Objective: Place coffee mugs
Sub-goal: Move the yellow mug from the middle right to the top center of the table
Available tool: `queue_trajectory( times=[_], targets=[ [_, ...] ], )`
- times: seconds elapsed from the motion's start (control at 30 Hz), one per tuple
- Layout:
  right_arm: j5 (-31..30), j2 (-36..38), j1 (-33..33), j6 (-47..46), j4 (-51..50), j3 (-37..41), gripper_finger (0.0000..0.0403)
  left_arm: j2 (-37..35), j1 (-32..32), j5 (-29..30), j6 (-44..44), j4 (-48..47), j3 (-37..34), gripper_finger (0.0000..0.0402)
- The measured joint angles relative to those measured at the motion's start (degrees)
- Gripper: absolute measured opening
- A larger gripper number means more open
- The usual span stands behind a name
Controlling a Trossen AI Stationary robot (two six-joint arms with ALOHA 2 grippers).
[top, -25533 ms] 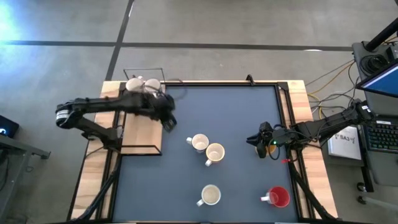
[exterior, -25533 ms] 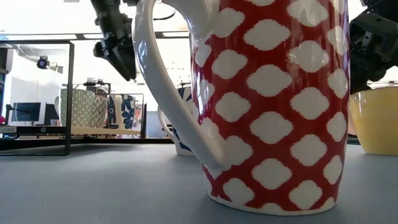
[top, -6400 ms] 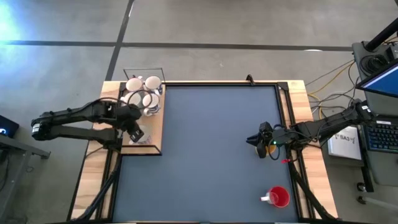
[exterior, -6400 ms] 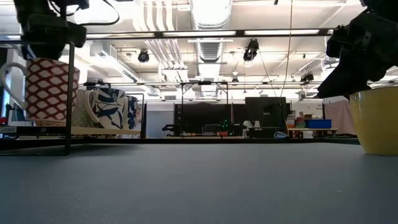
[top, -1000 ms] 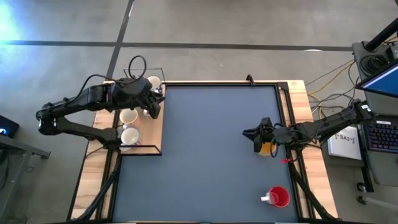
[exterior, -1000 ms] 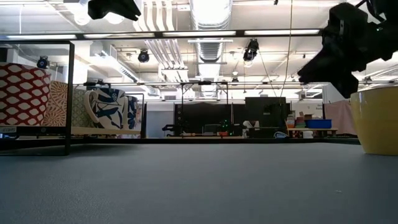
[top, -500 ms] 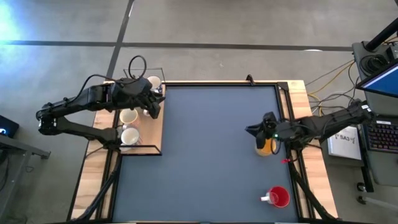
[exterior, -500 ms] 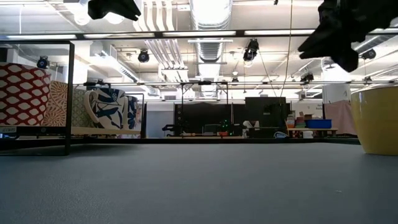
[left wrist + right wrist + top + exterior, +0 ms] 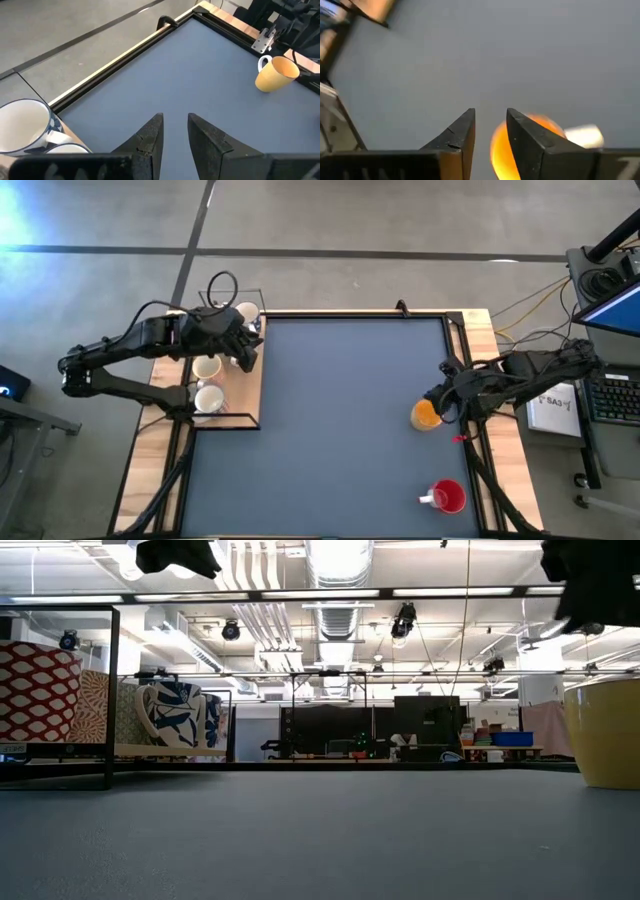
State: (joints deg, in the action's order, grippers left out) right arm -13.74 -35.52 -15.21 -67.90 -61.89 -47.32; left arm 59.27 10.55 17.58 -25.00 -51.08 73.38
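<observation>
High view: the left gripper is hovering over the wooden tray at the table's left edge, among white mugs. The right gripper is sitting just beside the orange mug, which is standing on the grey mat near the right edge. The red mug is standing well apart from it, near the front right corner.

Low view: patterned mugs are lining up on the tray at far left, a red-and-white one and a blue-leafed one among them. The orange mug is showing at the right border, upright on the mat, with a dark arm part above it.

Left wrist view: the left gripper's fingers are standing slightly parted, pinching nothing, above the mat. A white mug with blue marks is lying close by; the orange mug is standing far across.

Right wrist view: the right gripper's fingers are spread a little and holding nothing, with the orange mug blurred below them.
</observation>
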Motion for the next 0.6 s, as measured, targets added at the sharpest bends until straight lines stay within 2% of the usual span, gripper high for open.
queue_trajectory(
  times=[0.1, 0.23, 0.6],
  targets=[
    [3.21, -1.74, 0.00, -1.15, -4.75, -0.10, 0.0124, 0.00, 0.00, 0.00, -0.09, -0.01, 0.00, 0.0071],
    [3.69, -4.54, 0.00, -0.05, -8.44, -0.10, 0.0138, 0.00, 0.00, 0.00, -0.10, 0.00, 0.00, 0.0071],
    [3.83, -10.95, 0.00, 1.92, -13.19, -0.10, 0.0135, 0.00, 0.00, -0.02, -0.56, -0.01, 0.00, 0.0071]
  ],
)
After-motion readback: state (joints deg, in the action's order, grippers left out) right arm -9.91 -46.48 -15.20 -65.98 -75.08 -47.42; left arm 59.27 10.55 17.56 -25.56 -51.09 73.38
